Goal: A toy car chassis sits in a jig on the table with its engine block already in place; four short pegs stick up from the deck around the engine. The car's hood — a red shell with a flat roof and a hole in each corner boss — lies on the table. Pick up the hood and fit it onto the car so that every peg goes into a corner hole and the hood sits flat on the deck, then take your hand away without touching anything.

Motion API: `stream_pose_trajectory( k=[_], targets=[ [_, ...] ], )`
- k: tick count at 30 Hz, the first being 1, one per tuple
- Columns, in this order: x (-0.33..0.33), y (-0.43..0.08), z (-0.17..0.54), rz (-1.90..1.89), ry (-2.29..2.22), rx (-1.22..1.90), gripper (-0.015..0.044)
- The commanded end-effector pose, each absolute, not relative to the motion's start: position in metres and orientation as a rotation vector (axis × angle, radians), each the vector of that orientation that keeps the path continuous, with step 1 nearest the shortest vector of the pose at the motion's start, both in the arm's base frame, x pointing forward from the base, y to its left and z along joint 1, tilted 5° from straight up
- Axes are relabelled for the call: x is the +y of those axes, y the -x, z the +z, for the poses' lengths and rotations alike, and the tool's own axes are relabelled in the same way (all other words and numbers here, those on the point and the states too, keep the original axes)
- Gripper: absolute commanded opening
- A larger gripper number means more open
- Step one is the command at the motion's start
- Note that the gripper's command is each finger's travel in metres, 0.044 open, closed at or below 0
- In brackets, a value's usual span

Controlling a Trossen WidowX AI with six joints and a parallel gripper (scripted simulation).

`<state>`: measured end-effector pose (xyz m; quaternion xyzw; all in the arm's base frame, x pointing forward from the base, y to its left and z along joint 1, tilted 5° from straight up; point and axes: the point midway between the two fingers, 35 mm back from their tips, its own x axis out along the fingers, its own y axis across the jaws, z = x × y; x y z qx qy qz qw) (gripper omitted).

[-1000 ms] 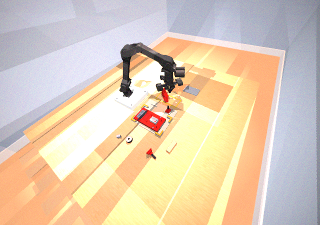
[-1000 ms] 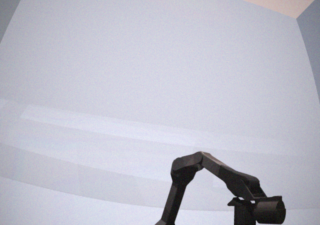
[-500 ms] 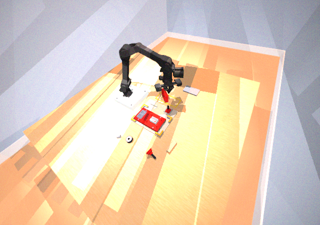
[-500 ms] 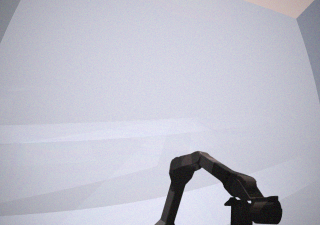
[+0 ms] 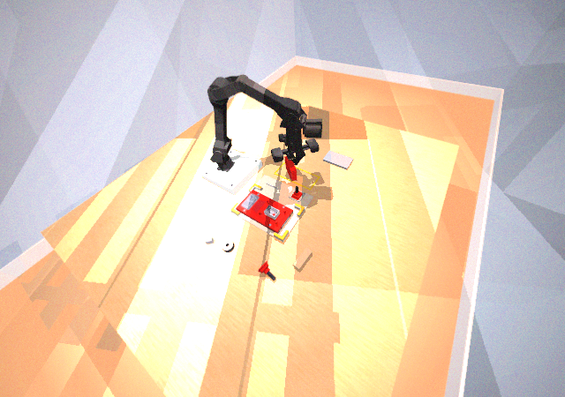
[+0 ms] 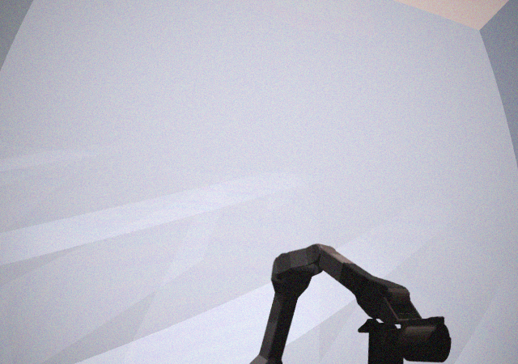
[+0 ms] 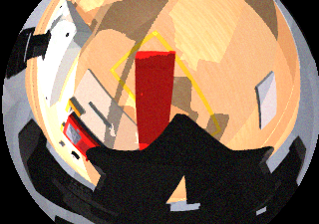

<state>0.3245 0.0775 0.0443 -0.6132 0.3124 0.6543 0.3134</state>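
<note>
The red hood (image 5: pixel 290 169) (image 7: pixel 155 97) stands steeply tilted by my gripper (image 5: pixel 297 161) (image 7: pixel 179 117), which does not hold it. The wrist view shows one long red face; the corner holes are not visible. The red chassis (image 5: pixel 260 214) (image 7: pixel 86 142) lies in its jig (image 5: pixel 281 236), nearer to the top view than the gripper. The grey engine block (image 5: pixel 272 212) stands on its deck. The four pegs are too small to make out clearly. The exterior view shows only part of the arm, not the fingertips.
A red piece with a black stem (image 5: pixel 297 195) stands beside the jig; another (image 5: pixel 267 269) lies nearer the camera. A wheel (image 5: pixel 228 246), a tan block (image 5: pixel 303 259) and a grey plate (image 5: pixel 338 160) (image 7: pixel 266 101) lie around. The white base (image 5: pixel 230 176) is behind left.
</note>
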Motion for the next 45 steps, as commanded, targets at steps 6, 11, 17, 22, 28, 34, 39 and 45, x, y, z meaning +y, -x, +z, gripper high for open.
stream_pose_trajectory(
  k=[6,11,17,22,28,34,39,45],
  targets=[
    [0.073,-0.319,0.043,1.729,1.622,0.828,0.0000],
    [0.071,-0.317,0.043,1.729,1.622,0.828,0.0000],
    [0.069,-0.314,0.043,1.729,1.622,0.829,0.0000],
    [0.067,-0.312,0.043,1.730,1.622,0.829,0.0000],
    [0.065,-0.309,0.043,1.730,1.622,0.829,0.0000],
    [0.063,-0.306,0.043,1.730,1.621,0.829,0.0000],
    [0.061,-0.303,0.043,1.730,1.621,0.830,0.0000],
    [0.059,-0.300,0.043,1.730,1.621,0.830,0.0000]
  ],
)
